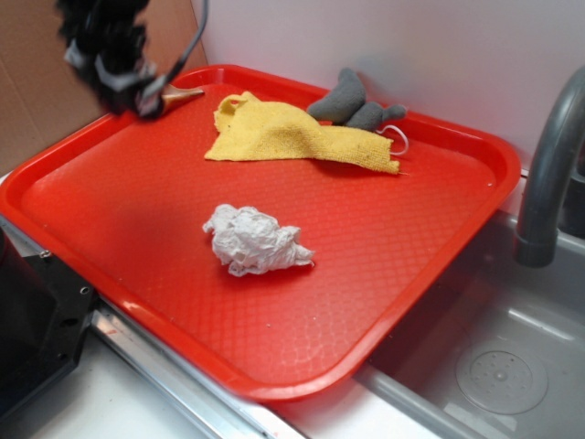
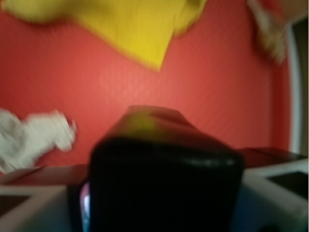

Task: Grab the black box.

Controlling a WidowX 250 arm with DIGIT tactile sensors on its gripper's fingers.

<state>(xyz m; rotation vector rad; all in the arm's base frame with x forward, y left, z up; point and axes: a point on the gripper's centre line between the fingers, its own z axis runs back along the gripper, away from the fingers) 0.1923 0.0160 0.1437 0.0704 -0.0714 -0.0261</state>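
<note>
Hand [image 1: 137, 96] grasping black box [image 2: 164, 174] above tray [image 1: 384, 274]; paper wad [image 1: 254, 240], yellow cloth [image 1: 292, 135] nearby.

Lying on a red tray [image 1: 439, 247]: a yellow cloth [image 1: 283, 135] toward the back, a white paper wad [image 1: 253, 240] near the middle, a grey plush toy [image 1: 352, 102] touching the cloth's far edge. Standing right of the tray, a grey faucet [image 1: 548, 174] over a sink [image 1: 503, 366]. Sitting at lower left, a black appliance [image 1: 32, 320].
</note>
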